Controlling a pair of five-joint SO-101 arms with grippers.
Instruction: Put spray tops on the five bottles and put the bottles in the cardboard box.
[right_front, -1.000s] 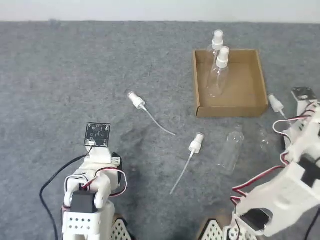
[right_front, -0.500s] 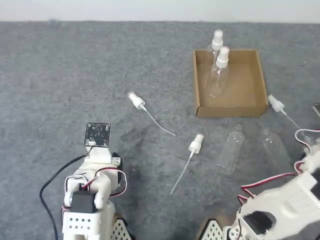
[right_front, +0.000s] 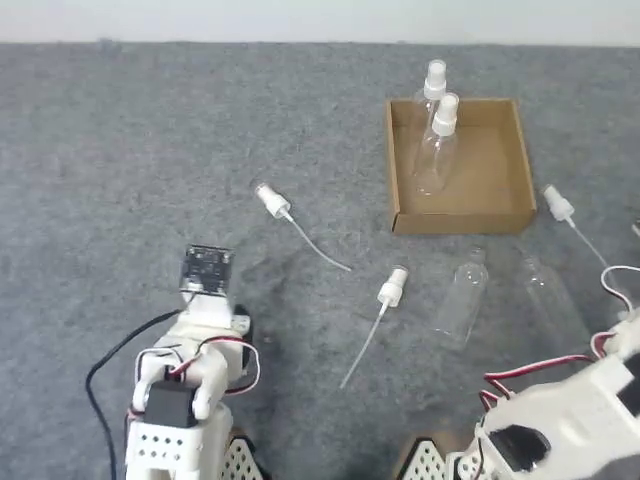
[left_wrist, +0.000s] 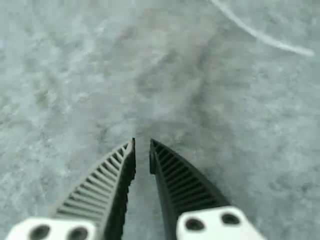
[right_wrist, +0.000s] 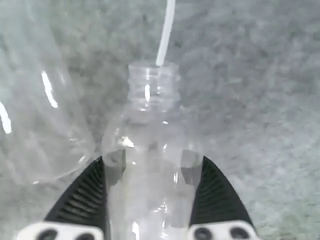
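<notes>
A clear bottle (right_wrist: 152, 120) with a bare threaded neck is lying between the fingers of the right gripper (right_wrist: 152, 161). The black fingers (right_wrist: 90, 192) are pressing on both of its sides, spread just to its width. A thin white tube (right_wrist: 166, 30) is running up to its mouth; whether it is touching I cannot tell. A neighbour bottle (right_wrist: 35, 105), also bare, is lying just beside it on the grey carpet (right_wrist: 260, 100).

In the high view two uncapped bottles are lying on the carpet just near of the cardboard box (right_front: 465, 221): a left bare bottle (right_front: 458, 298) and a right bare bottle (right_front: 545, 295). I cannot tell whether either is the gripped one.

Two bottles are wearing white tops. One capped bottle (right_front: 435, 155) is lying inside the box with its top pointing far. A far capped bottle (right_front: 428, 95) is sitting at the box's far wall; I cannot tell whether it is inside or just behind.

Three loose spray tops are lying on the carpet, each trailing a tube:
- The left top (right_front: 270, 198) is well left of the box.
- The middle top (right_front: 392, 288) is near of the box, beside the left bare bottle.
- The right top (right_front: 557, 205) is just right of the box.

The left gripper (left_wrist: 141, 142) is hanging over bare carpet with its ribbed fingers nearly together, leaving a thin slit, and holding nothing. A tube end (left_wrist: 260, 35) is lying farther off.
</notes>
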